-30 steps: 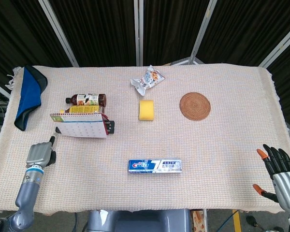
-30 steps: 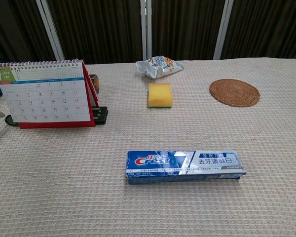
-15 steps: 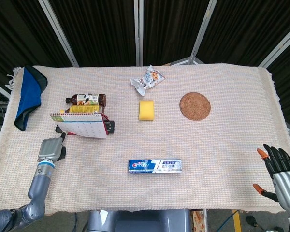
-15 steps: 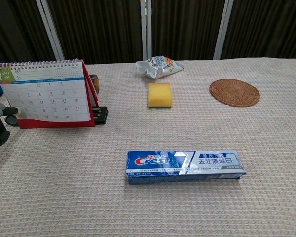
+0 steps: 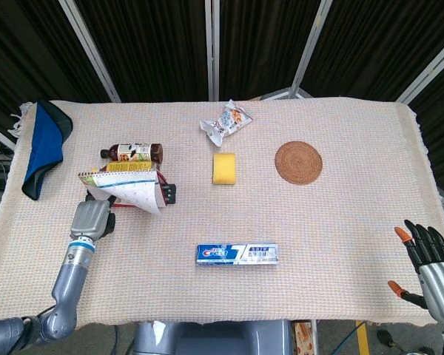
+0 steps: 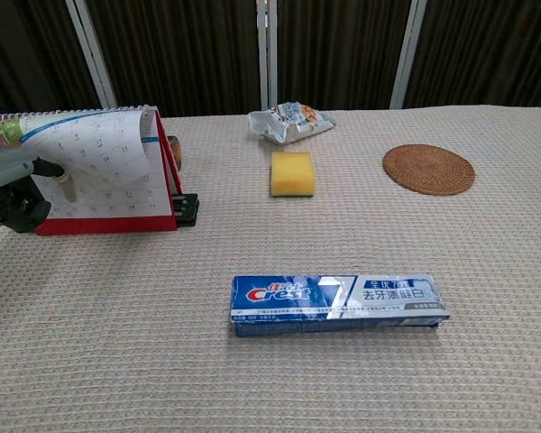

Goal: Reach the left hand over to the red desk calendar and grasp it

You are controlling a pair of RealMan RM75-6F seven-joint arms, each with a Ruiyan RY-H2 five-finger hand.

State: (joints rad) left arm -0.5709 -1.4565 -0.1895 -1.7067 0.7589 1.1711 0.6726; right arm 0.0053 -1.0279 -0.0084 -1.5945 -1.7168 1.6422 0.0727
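Observation:
The red desk calendar [image 5: 129,188] stands at the table's left, and its white front sheet [image 6: 108,171] is bent and curled up at the left side. My left hand [image 5: 91,220] is at the calendar's lower left corner and touches that sheet. In the chest view the left hand [image 6: 13,194] has one finger lying across the front of the sheet, while its other fingers are hidden. Whether it grips the calendar cannot be told. My right hand [image 5: 429,262] stays at the near right table edge, fingers spread, holding nothing.
A drink bottle [image 5: 132,152] lies just behind the calendar, and a blue cloth [image 5: 43,144] lies at the far left. A yellow sponge [image 5: 223,168], a snack packet [image 5: 226,122], a round woven coaster [image 5: 298,162] and a toothpaste box [image 5: 237,254] lie further right.
My left hand has moved forward and to the right from the near left edge up to the calendar. The flat front sheet is now pushed up and curled. The right hand has not moved.

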